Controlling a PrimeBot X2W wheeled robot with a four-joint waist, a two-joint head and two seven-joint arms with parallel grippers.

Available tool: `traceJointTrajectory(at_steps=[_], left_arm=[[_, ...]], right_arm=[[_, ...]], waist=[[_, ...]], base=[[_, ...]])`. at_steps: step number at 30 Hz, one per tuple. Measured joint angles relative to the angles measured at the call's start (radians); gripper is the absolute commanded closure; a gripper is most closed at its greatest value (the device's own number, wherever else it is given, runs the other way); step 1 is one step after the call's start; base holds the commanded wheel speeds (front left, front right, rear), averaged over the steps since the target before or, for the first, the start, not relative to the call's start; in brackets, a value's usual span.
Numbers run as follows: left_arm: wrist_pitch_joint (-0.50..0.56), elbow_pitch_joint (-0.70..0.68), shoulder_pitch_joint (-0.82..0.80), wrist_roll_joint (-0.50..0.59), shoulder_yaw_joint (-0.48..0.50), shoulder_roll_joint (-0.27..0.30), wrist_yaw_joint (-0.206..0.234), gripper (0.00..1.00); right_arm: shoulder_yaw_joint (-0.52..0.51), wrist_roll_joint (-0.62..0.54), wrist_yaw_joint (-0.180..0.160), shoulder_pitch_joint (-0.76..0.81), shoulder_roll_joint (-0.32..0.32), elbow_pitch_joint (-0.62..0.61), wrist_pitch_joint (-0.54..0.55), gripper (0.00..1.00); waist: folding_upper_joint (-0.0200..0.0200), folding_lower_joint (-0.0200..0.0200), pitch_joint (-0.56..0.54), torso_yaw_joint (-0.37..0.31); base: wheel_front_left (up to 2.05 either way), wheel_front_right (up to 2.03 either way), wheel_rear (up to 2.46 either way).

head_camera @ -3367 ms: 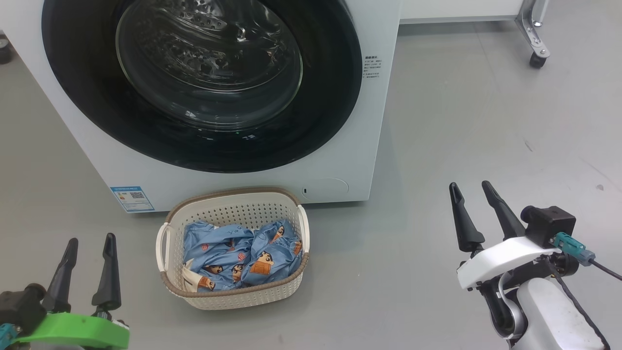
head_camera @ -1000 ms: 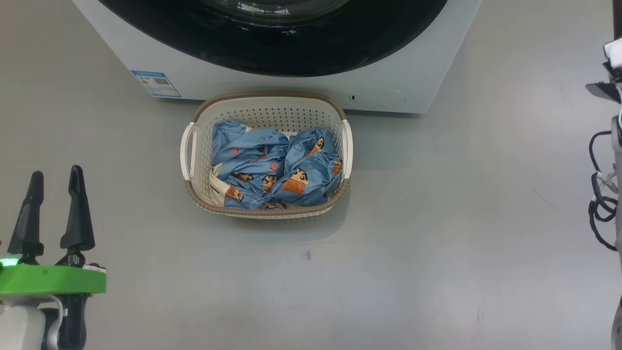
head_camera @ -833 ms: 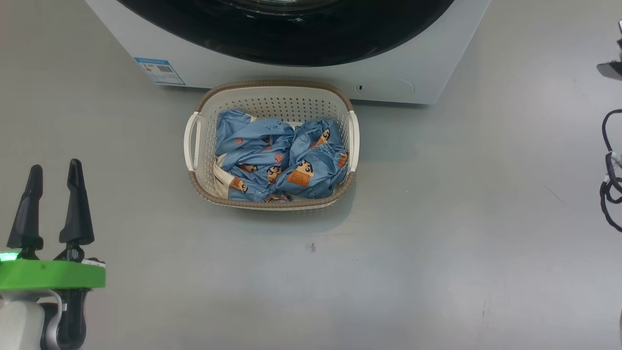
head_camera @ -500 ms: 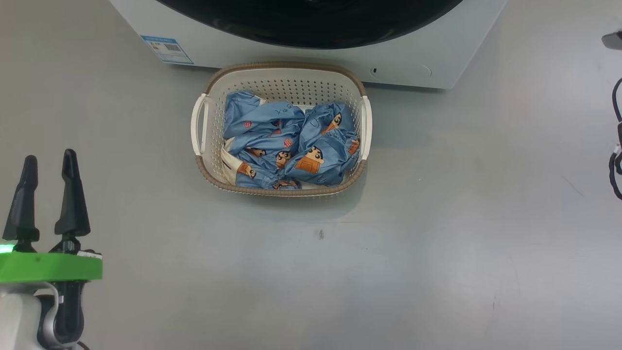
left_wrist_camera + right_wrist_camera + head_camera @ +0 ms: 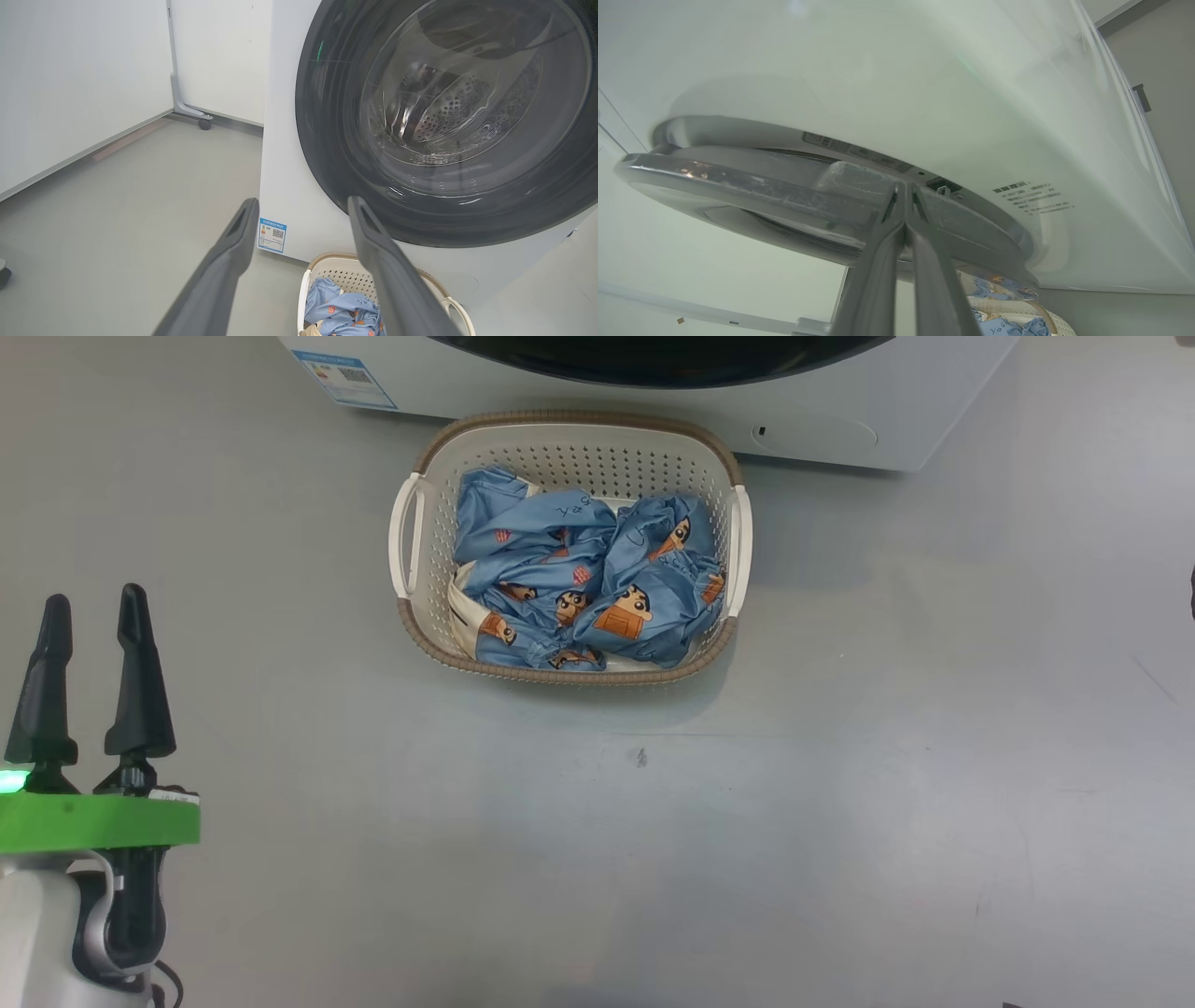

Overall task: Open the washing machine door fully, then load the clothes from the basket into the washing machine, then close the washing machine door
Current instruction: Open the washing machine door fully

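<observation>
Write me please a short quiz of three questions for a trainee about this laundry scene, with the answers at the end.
1. True or false: the clothes lie in the basket.
2. How does the left gripper stand? A. Open and empty. B. Shut on a basket handle. C. Shut on a garment.
3. Fill in the missing word: the right gripper, its fingers shut together, points its tips at the edge of the washing machine ____.

Key: 1. true. 2. A. 3. door.
</observation>
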Motion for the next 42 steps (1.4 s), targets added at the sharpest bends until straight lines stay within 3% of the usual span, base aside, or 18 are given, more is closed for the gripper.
traceJointTrajectory(at_steps=[24,42], left_arm=[[0.000,0.002,-0.027,-0.008,0.001,-0.033,0.000,0.00],[0.000,0.060,-0.023,0.004,0.003,-0.050,0.000,0.00]], right_arm=[[0.025,0.025,0.000,-0.121,-0.010,0.102,0.065,1.00],[0.079,0.118,-0.001,0.014,0.011,0.109,0.093,1.00]], waist=[[0.0000,-0.0001,0.052,0.060],[0.0000,-0.0002,-0.057,0.053]], base=[[0.00,0.00,0.00],[0.00,0.00,0.00]])
